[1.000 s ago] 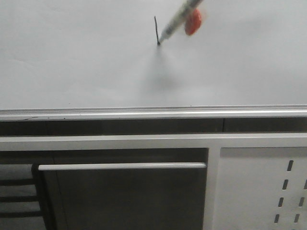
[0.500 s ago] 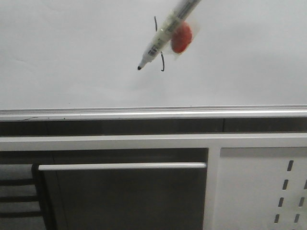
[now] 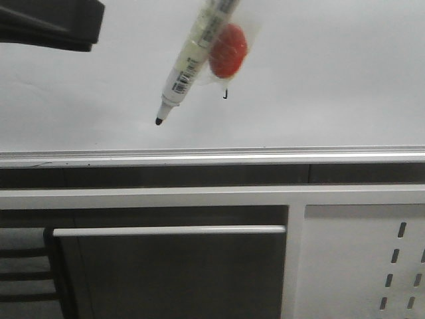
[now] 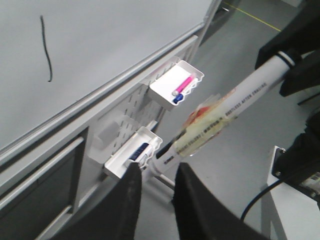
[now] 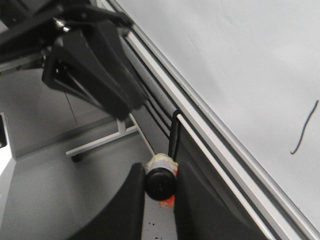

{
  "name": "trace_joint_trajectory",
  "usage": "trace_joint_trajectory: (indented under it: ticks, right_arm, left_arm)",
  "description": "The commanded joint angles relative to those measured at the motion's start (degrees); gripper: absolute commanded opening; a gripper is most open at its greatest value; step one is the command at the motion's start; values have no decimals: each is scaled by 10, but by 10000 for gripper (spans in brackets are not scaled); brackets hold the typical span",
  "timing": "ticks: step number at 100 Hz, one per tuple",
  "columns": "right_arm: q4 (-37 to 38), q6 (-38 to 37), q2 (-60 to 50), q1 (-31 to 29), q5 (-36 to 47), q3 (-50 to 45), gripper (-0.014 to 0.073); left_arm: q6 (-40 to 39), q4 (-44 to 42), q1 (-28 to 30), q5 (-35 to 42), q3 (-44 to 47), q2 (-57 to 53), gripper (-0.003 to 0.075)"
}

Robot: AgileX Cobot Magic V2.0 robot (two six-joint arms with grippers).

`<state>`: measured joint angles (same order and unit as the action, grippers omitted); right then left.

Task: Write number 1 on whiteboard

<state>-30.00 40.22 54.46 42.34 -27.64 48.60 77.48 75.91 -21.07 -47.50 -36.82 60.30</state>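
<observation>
The whiteboard [image 3: 332, 80] fills the upper front view. The number 1 [image 4: 46, 47] is a thin black wavy stroke on it; in the front view only its bottom hook [image 3: 226, 95] shows below the marker. My right gripper [image 5: 159, 172] is shut on the white marker [image 3: 189, 63], whose black end cap sits between the fingers. A red blob [image 3: 228, 50] is taped to the barrel. The black tip [image 3: 159, 121] points down-left, off the stroke. My left gripper [image 4: 156, 172] is open and empty, near the marker [image 4: 225, 115], and shows as a dark shape [image 3: 46, 23] at the top left.
A silver rail [image 3: 212, 157] runs along the board's lower edge. Below are a dark cabinet front with a white handle [image 3: 169, 230] and a perforated panel [image 3: 358, 266]. Two white bins [image 4: 177, 87] [image 4: 131, 157] hang on that panel, holding pink and blue items.
The marker has finished the stroke and moved down-left, its tip now away from the line. The left gripper has come into the front view at the top left.
</observation>
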Motion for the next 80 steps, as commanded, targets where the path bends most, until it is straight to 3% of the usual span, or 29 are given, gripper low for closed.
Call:
trace_joint_trajectory:
  ticks: [1, 9, 29, 51, 80]
  right_arm:
    - [-5, 3, 22, -3, 4, 47, -44]
    - [-5, 3, 43, -3, -16, 68, -44]
    - [-5, 3, 88, -3, -57, 115, -44]
    - [-5, 3, 102, -3, -88, 142, -44]
    - [-21, 9, 103, -3, -108, 142, -44]
  left_arm:
    - [16, 27, -8, -44, -32, 20, 267]
    - [18, 8, -29, -43, -45, 36, 303]
    - [20, -42, -90, 25, -63, 45, 304]
    - [29, -46, -102, 60, -65, 45, 301]
    - [46, -46, -102, 71, -65, 45, 211]
